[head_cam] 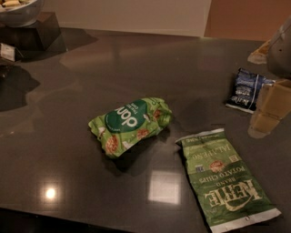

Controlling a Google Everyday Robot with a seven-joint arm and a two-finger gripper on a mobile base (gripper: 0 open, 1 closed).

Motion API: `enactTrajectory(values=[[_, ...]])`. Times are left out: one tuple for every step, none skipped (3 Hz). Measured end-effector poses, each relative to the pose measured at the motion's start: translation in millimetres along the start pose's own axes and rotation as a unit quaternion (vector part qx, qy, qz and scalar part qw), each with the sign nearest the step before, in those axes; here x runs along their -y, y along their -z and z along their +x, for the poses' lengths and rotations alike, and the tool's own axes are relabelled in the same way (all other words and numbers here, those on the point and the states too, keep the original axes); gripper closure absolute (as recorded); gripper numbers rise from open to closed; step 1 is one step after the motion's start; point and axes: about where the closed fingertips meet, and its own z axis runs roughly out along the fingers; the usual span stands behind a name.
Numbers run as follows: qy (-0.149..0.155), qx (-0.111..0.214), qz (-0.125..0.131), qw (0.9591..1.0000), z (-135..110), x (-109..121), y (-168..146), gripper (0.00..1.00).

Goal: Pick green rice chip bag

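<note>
The green rice chip bag [131, 126] lies on its side near the middle of the dark table [91, 82]. It is puffy and bright green, with a dark green round logo, white lettering and pictures of round rice cakes. My gripper [270, 110] is at the right edge of the view, tan-coloured, well to the right of the bag and apart from it. It hangs just beside a small dark blue bag. Nothing is held in it.
A flat olive-green Kettle potato chips bag [226, 181] lies at the front right. A small dark blue bag [245, 89] lies at the right. A white bowl [19, 11] sits on a dark stand [36, 32] at the back left.
</note>
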Motion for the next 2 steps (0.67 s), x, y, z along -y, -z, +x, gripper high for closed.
enactTrajectory(values=[[0.001, 0.001, 0.001, 1.0000, -0.6, 0.3, 0.6, 0.00], [0.027, 0.024, -0.013, 0.9993, -18.9, 4.6, -11.2, 0.00]])
